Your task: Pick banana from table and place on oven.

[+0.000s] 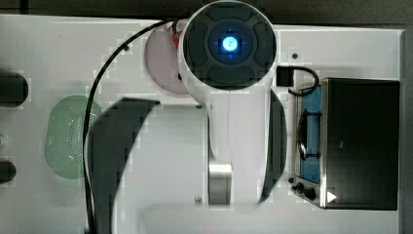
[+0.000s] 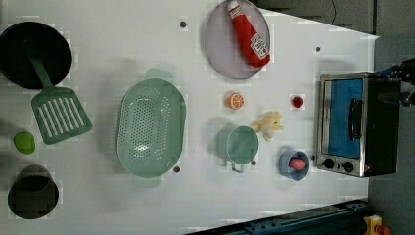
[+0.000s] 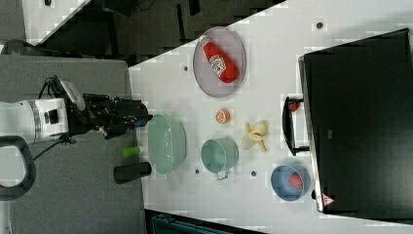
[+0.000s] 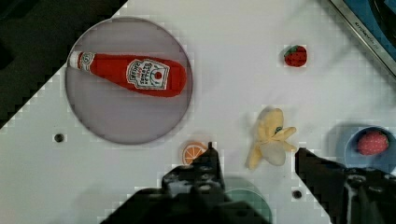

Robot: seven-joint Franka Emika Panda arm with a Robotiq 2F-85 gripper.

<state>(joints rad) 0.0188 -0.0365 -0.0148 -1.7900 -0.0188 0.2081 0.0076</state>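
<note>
The banana (image 2: 267, 125) is a pale yellow, peeled soft toy lying on the white table (image 2: 98, 29), between a green cup (image 2: 237, 144) and the oven (image 2: 357, 125). In the right view the banana (image 3: 255, 135) lies just to the left of the oven's (image 3: 360, 122) door handle. My gripper (image 3: 141, 117) hangs high above the table, open, nothing between its fingers. In the wrist view the banana (image 4: 271, 137) shows far below, between the two dark fingers of the gripper (image 4: 256, 150). The oven's black top (image 1: 363, 141) is bare.
A ketchup bottle (image 2: 249, 34) lies on a pink plate (image 2: 220, 54). An orange slice (image 2: 235, 101) and a strawberry (image 2: 297, 101) sit near the banana. A blue bowl (image 2: 294, 164) holds a red fruit. A green colander (image 2: 151, 128), spatula (image 2: 56, 110) and black pan (image 2: 34, 54) lie further off.
</note>
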